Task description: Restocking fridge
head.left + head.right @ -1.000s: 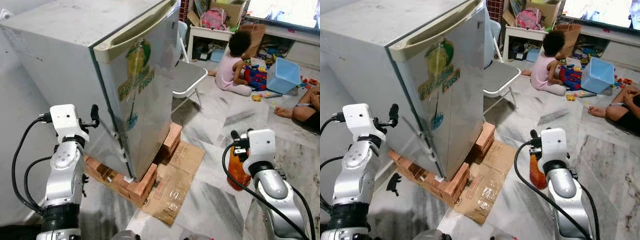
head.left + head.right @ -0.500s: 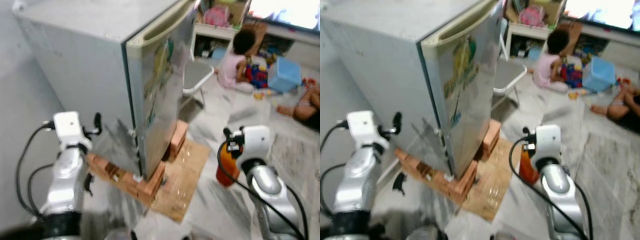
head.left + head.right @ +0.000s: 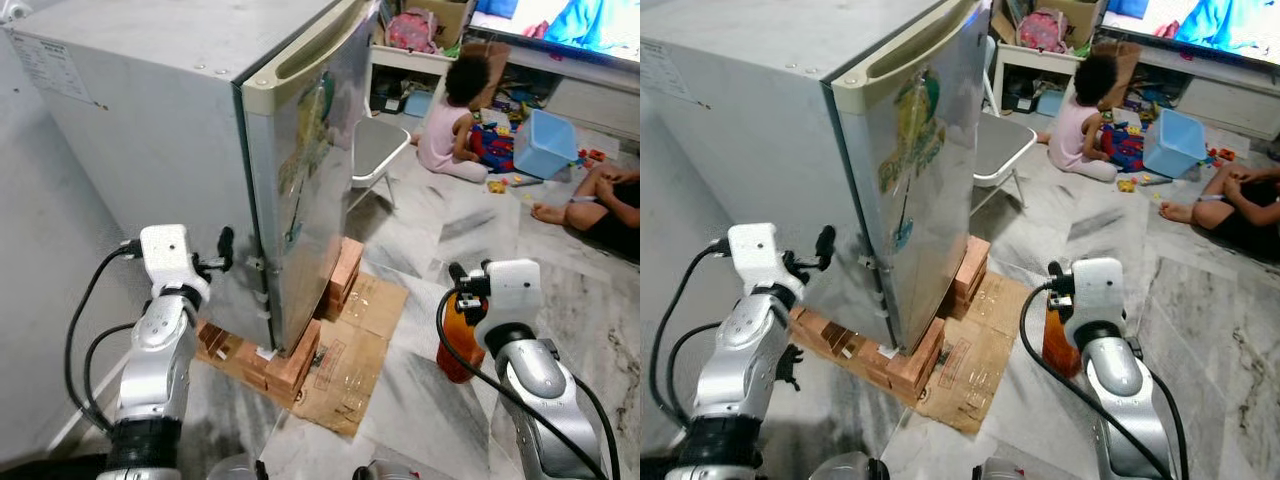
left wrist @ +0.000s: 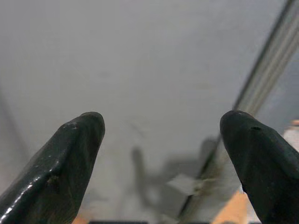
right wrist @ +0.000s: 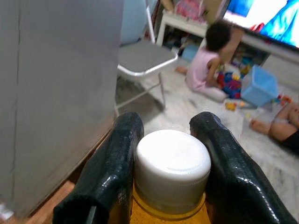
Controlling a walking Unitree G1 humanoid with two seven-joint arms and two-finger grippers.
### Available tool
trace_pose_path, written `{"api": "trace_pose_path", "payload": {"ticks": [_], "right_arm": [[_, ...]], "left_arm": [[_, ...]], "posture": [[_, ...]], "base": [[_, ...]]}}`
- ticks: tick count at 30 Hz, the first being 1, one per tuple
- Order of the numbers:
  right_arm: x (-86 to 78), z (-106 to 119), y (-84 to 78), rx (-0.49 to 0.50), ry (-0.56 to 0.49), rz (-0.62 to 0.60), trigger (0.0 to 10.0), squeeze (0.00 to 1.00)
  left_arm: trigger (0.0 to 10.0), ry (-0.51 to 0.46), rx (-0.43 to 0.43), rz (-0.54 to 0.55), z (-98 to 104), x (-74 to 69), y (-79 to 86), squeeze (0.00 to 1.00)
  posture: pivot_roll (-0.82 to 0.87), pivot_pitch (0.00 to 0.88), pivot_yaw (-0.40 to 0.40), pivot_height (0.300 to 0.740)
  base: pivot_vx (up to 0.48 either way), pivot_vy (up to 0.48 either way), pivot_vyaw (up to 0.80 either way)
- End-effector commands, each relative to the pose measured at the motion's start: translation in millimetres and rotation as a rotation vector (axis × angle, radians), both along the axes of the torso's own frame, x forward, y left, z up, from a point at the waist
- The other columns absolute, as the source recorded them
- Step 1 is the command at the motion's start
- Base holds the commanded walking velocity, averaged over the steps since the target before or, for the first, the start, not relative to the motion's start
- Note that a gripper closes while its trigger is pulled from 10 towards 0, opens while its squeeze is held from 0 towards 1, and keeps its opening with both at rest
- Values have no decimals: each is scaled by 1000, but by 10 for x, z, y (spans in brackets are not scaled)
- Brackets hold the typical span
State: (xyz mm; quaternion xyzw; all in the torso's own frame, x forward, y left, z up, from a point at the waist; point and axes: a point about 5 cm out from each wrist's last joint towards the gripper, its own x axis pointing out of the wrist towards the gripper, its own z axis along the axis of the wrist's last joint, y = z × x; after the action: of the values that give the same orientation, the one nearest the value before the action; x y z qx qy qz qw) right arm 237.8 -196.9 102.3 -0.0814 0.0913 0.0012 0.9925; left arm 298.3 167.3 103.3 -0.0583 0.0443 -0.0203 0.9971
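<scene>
- The fridge (image 3: 230,150) stands at 11 o'clock on bricks (image 3: 268,362), with cardboard (image 3: 345,345) on the floor just at its 5 o'clock.
- A chair (image 3: 375,150) sits behind it at 12 o'clock.
- A bin (image 3: 545,143) lies at 2 o'clock, beside a seated child (image 3: 450,125).
- The bottle (image 3: 457,335) is at 4 o'clock.

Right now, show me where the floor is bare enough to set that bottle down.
Bare marble floor lies between the flattened cardboard and the right gripper, which grips the orange bottle. Another bare strip lies beside the left gripper, along the fridge side. Crowded: the folding chair, toys and people beyond.
</scene>
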Motion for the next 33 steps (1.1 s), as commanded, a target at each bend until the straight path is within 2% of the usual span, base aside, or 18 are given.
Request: {"api": "trace_pose_path", "payload": {"ticks": [1, 6, 10, 14, 19, 22, 27, 28, 29, 31, 32, 33], "right_arm": [[-9, 87, -15, -5, -27, 6, 10000, 0], [-5, 125, 7, -10, -32, 24, 10000, 0], [-12, 99, -54, -5, -21, -12, 10000, 0], [-33, 97, -37, -3, -20, -16, 10000, 0], [-35, 118, -41, -11, -26, -22, 10000, 0], [-25, 122, -41, -12, -27, -23, 10000, 0], [-8, 153, -52, -19, -32, -23, 10000, 0], [-7, 149, -55, -18, -29, -24, 10000, 0], [-7, 149, -55, -18, -29, -24, 10000, 0], [-12, 147, -37, -17, -27, -17, 10000, 0], [-21, 137, -19, -16, -21, -8, 10000, 0], [-25, 130, -14, -16, -18, -6, 10000, 0]], "left_arm": [[10000, 15, -22, -65, -10, 46, -109, 0], [10000, 33, -13, -80, -82, 108, -207, 0], [10000, 33, -10, -95, -106, 164, -294, 0], [10000, 28, -8, -79, -105, 234, -280, 0], [10000, -5, -9, -23, 1, 387, -217, 0], [10000, -16, -7, -19, 37, 430, -215, 0], [10000, -31, 3, -89, 115, 543, -374, 0], [10000, -34, 10, -116, 112, 593, -464, 0], [10000, -34, 10, -116, 112, 593, -464, 0], [10000, -55, 29, -168, 154, 637, -636, 0], [10000, -74, 49, -216, 196, 656, -788, 0], [10000, -83, 60, -235, 214, 660, -845, 0]], "posture": [[-36, 20, -37, 740], [-50, 28, -38, 740], [-55, 38, -31, 740], [-76, 37, -17, 740], [-92, 33, -11, 740], [-98, 32, -10, 740], [-101, 25, -14, 740], [-101, 20, -16, 740], [-101, 20, -16, 740], [-102, 15, -17, 740], [-104, 8, -17, 740], [-105, 7, -17, 740]], "base": [[0, 0, -663], [0, 0, -591], [0, 0, 0], [0, 0, 0], [0, 0, 0], [0, 0, 0], [0, 0, 0], [0, 0, 0], [0, 0, 0], [0, 0, 0], [0, 0, 0], [0, 0, 0]]}}
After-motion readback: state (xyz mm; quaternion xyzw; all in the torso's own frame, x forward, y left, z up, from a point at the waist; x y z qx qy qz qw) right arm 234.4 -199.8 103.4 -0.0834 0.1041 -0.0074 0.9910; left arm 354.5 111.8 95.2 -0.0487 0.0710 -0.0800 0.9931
